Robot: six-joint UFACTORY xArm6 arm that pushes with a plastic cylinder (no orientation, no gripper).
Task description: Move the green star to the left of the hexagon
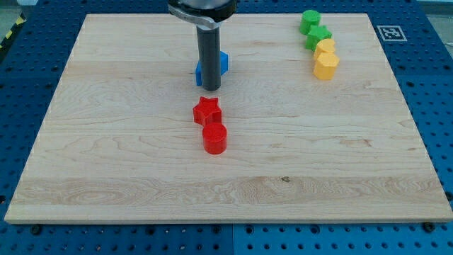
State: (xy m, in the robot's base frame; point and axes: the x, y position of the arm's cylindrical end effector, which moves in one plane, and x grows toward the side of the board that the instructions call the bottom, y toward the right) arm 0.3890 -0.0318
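One green star [318, 36] lies near the tabletop's [127, 163] two o'clock corner, second in a short touching chain of four blocks. At its eleven o'clock sits a green cylinder [309, 20], touching it. At its five o'clock comes a yellow block [325, 48] whose shape is hard to make out, and pressed against that one's six o'clock side is a yellow hexagon [326, 66], the lowest of the chain. So the star stands at twelve o'clock of the hexagon, with the other yellow block between them.

Well apart from that chain, toward nine o'clock of it, my tip [211, 88] rests on the wood at the end of the dark rod. Two blue blocks lie just behind the rod, partly hidden by it, so their shapes cannot be told, nor whether the tip touches them. No pincer is fitted, so there is nothing to call apart or together.

At six o'clock of my tip, close by but clear of it, lies a red star [207, 110], and touching that at its five o'clock is a red cylinder [214, 138]. A black-and-white marker [389, 32] is printed at the board's two o'clock corner.
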